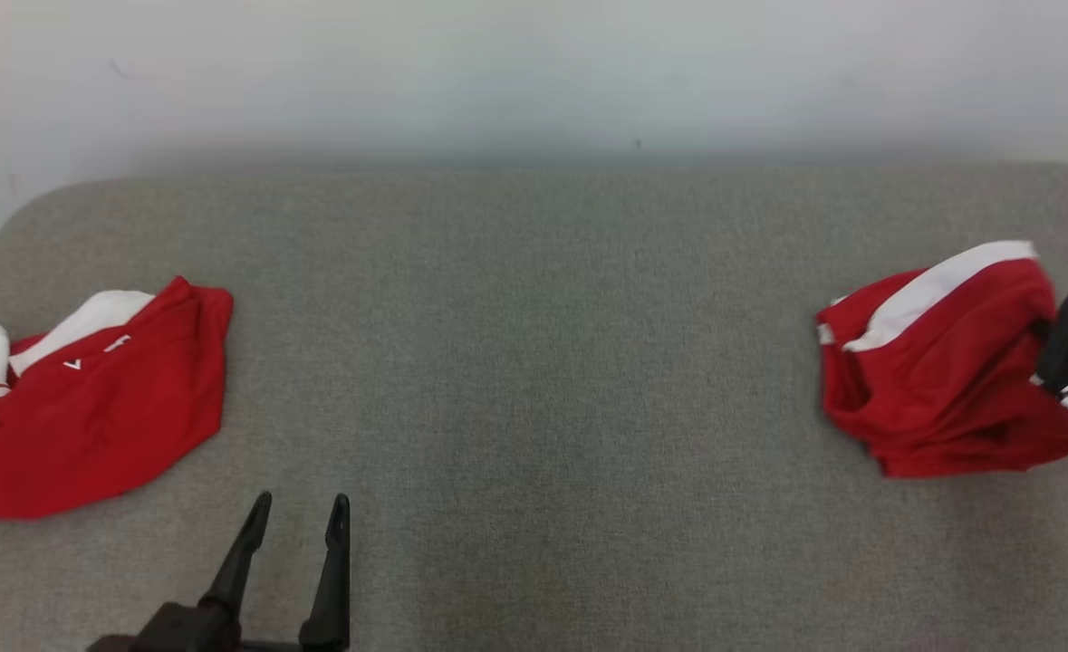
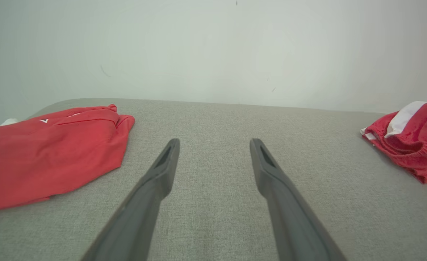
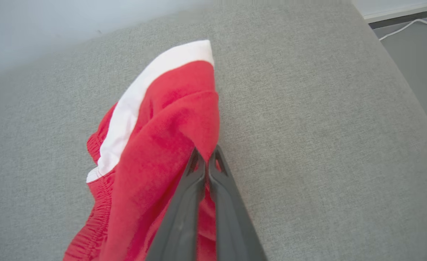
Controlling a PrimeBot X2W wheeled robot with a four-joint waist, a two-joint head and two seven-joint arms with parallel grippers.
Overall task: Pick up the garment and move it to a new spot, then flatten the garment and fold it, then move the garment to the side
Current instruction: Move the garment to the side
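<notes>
Clearly the right pincer [image 3: 206, 151] is clamped on the red garment [image 3: 162, 130], seemingly to lift it, while the left pincer [image 1: 302, 501] hovers spread wide.

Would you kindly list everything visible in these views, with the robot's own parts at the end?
bunched garment: one, red with a white band, right side of the padded surface, pinched by the right claw.
other garment: one, red with white parts, left side of the surface, untouched.
padded surface: one, grey fabric, under both garments.
wall: one, pale, behind the surface.
cable: one, white, on the floor beyond the surface's edge.
left claw: one, dark, open, above bare surface beside the other garment, holding nothing.
right claw: one, dark, shut on the bunched garment's red cloth.
</notes>
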